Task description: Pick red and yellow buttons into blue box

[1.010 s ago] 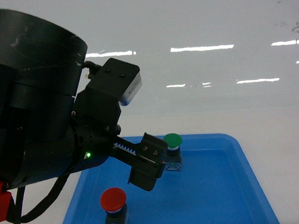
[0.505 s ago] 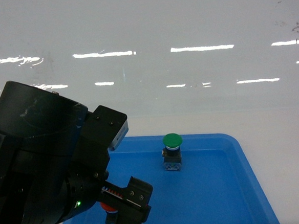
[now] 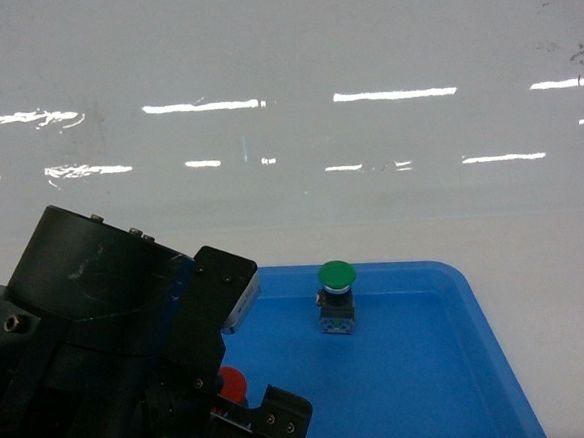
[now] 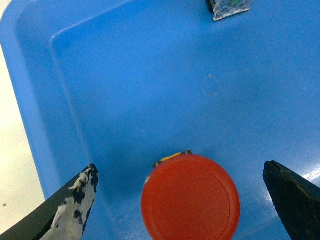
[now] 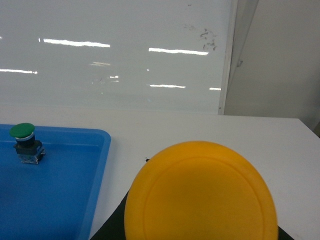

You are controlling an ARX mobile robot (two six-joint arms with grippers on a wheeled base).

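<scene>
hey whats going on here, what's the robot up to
The left gripper is open and lowered into the shallow blue tray, its fingers on either side of the red button, not yet closed on it. The right wrist view is filled by a yellow button cap up close, apparently held there, though the grip itself isn't visible. A green button stands untouched further back in the tray.
</scene>
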